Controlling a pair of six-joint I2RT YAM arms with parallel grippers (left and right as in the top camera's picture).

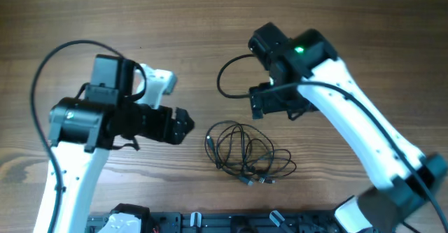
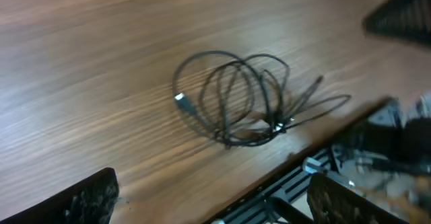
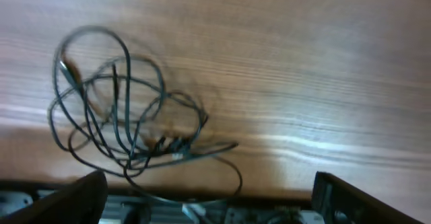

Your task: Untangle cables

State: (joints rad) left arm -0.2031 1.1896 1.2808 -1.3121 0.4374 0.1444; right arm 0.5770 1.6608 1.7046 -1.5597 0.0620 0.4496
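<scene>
Overhead, cables [image 1: 245, 154] sprawl left-to-right; left gripper [image 2: 215, 187] and right gripper [image 3: 209, 180] gape wide.

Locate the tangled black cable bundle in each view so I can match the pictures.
Overhead: cable bundle lies lower centre.
Left wrist: cable bundle sits mid-frame.
Right wrist: cable bundle fills the left half.
Shared landmark: black rail next to the bundle, along the bottom edge overhead, lower right in left wrist, along the bottom edge in right wrist.
</scene>
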